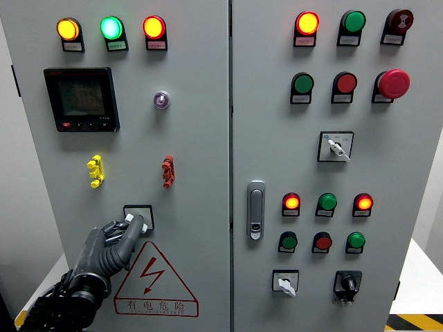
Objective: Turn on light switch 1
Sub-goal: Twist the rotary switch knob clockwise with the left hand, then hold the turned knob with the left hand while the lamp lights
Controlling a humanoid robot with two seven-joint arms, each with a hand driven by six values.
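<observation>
While the left hand (124, 232) covers the switch (138, 216) low on the left door (201, 138), fingers curled against its knob, a slip could leave it unturned, or nudge it the wrong way; whether they truly grip it, cannot tell. Two doors; one display (81, 99); one latch (256, 209); three more rotary switches on the right door (415, 138); three lamps (111, 28) top left

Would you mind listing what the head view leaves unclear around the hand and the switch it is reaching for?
- Square black-framed switch plate: the left hand covers its knob, so its position is hidden.
- Small grey labels under the round indicator lamps: print too small to read.
- Right hand: outside the picture.
</observation>
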